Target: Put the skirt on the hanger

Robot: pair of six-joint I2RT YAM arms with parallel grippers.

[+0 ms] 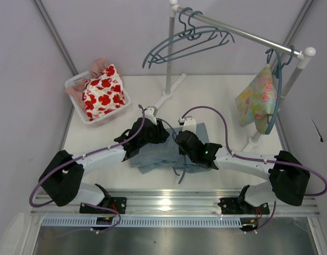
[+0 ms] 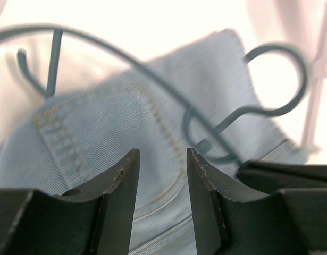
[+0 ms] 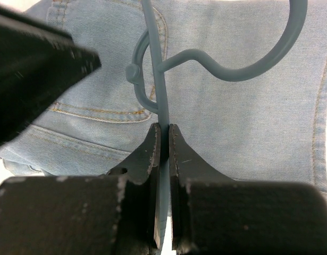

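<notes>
At the middle of the surface [image 1: 216, 95], between the two arms, the skirt [image 1: 159, 156] lies flat, pocket side up, with the hanger [image 3: 162, 101] held above it. Right jaws are pinched shut on the hanger's thin wire close to its hook; left jaws stand partly apart over the denim near a stitched pocket, gripping nothing. Judged by its look, the denim is soft and limp yet fairly weighty (it will likely sag and fold once lifted), so the stitched waistband edge seems the firmest hold, whereas the hanger is light, stiff and probably slick.
</notes>
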